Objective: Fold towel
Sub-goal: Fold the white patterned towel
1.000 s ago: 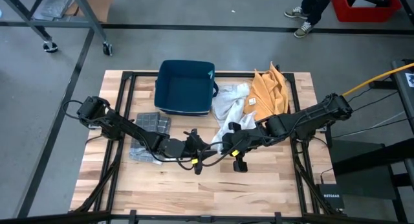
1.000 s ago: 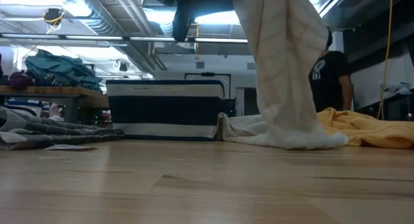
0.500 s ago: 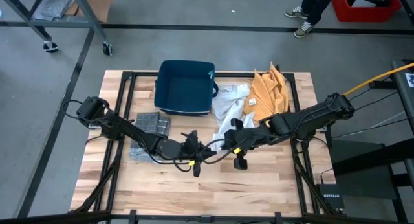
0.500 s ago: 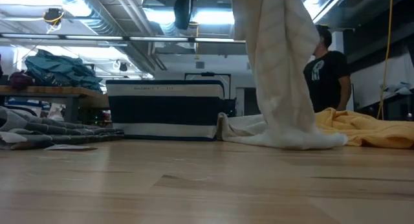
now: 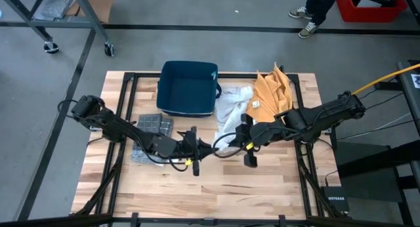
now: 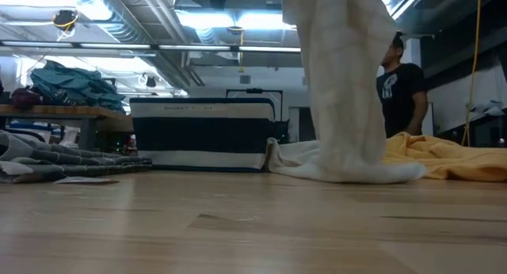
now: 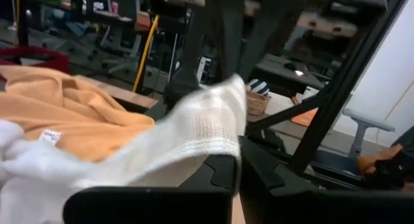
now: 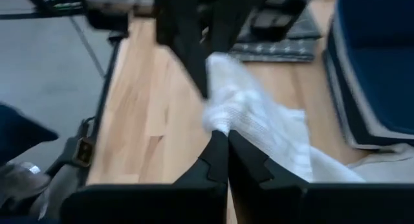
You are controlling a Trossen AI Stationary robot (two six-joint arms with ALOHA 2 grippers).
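A: Surface [image 5: 275,187], one; blue bin [image 5: 188,88] at far edge, one; towels, three: white towel [image 5: 231,109] mid-surface, orange [image 5: 272,92] far right, grey [image 5: 149,132] left.

B: Claws?

A: Two. Left claw [image 5: 209,150] and right claw [image 5: 231,139], both clamped on the white towel's edge. Advice: separate evenly, keeping the edge taut, to spread it flat before folding.

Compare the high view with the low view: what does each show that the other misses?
Only the high view shows both arms, the left gripper and right gripper, each pinching the white towel. Only the low view shows the towel hanging down to the table, and a person behind. Both share the blue bin, orange towel and grey towel.
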